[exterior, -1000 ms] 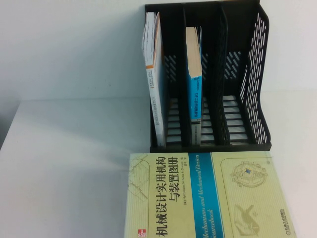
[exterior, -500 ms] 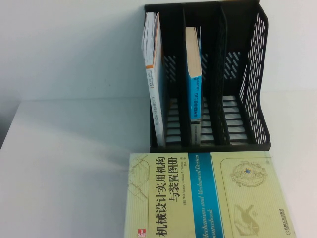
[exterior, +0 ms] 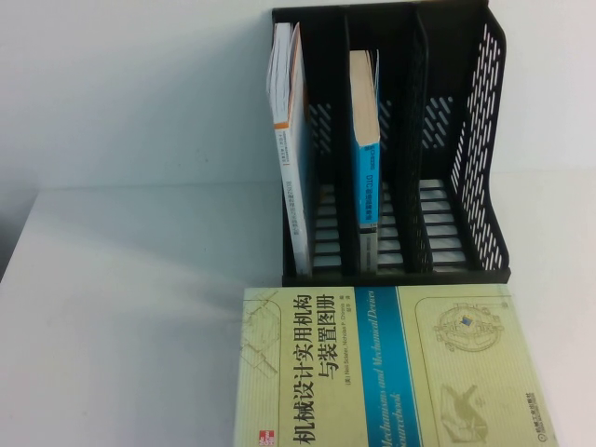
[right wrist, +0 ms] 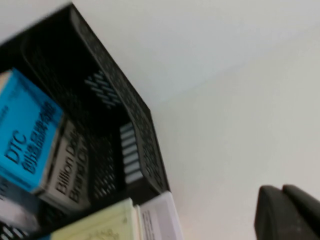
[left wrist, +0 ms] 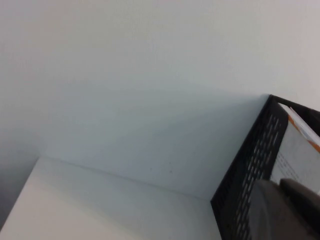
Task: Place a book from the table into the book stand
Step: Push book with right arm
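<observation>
From the high camera I see the book (exterior: 386,368) lying flat on the white counter (exterior: 121,317), cover up, its far edge just in front of the book stand (exterior: 484,140) and its near end running out of view. The cover is pale yellow-green with a blue band and black Chinese title.

The stand sits upright at the back of the counter. Its left slot holds a white book (exterior: 291,140) leaning slightly; the middle slot holds a blue-spined book (exterior: 365,149) standing upright; the right slot has nothing standing in it.

Neither arm shows in the high view. In my left wrist camera a dark rounded part of the left tool (left wrist: 285,210) sits at the corner, near the stand's perforated left side wall; I cannot tell whether it is wide or narrow. In my right wrist camera the right tool (right wrist: 287,212) shows as a dark shape over bare counter, beside the stand's right corner and the corner of the book; I cannot tell its state either.
</observation>
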Action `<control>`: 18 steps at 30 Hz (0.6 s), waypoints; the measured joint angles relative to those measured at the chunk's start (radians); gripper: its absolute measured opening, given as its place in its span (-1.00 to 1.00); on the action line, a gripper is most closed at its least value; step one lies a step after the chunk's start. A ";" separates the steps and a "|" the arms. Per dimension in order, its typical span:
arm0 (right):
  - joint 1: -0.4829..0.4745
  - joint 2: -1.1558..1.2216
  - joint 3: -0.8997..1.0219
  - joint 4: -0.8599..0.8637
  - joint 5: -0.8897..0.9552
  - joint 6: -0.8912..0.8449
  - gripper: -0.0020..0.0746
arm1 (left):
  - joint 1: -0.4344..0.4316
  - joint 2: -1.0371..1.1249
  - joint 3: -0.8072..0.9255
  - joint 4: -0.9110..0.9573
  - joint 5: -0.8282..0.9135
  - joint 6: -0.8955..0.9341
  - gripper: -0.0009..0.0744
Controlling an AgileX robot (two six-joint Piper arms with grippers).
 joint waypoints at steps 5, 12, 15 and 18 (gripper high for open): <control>0.015 0.016 0.064 0.004 0.020 -0.117 -0.96 | 0.000 0.030 0.000 0.018 0.010 0.020 -0.96; 0.068 0.214 0.049 -0.067 0.109 -0.315 -0.96 | 0.000 0.212 -0.001 0.032 0.151 0.041 -0.97; 0.098 0.322 -0.008 -0.051 0.155 -0.349 -0.96 | 0.000 0.290 -0.001 -0.014 0.212 0.113 -0.97; 0.112 0.431 -0.093 0.005 0.204 -0.389 -0.96 | 0.000 0.355 -0.001 -0.156 0.253 0.281 -0.97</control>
